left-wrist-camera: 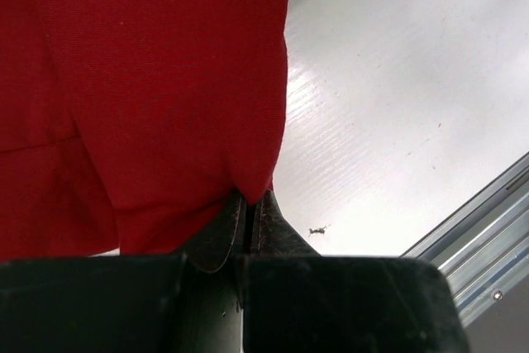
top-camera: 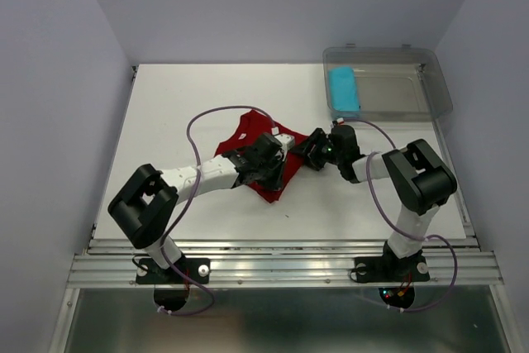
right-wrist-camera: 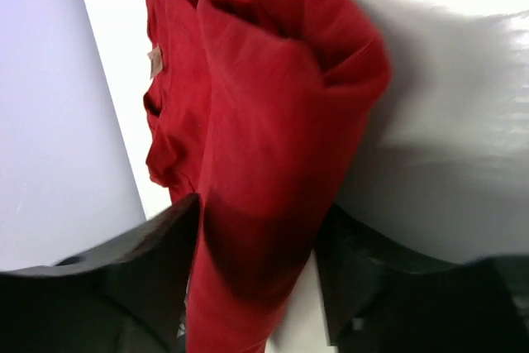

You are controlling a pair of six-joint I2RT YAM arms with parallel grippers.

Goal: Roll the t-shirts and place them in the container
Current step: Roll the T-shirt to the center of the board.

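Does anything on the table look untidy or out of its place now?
Only the red shirt: it lies crumpled mid-table, not flat, one edge pinched in the left gripper and a thick fold between the jaws of the right gripper. The blue roll sits neatly in the bin. Nothing looks spilled or damaged.

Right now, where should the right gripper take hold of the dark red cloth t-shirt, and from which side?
Take the bunched fold at the right edge of the dark red cloth t-shirt, coming in from the right, low over the white table. That fold stands thick between the right gripper's open fingers; the left gripper pinches another edge.
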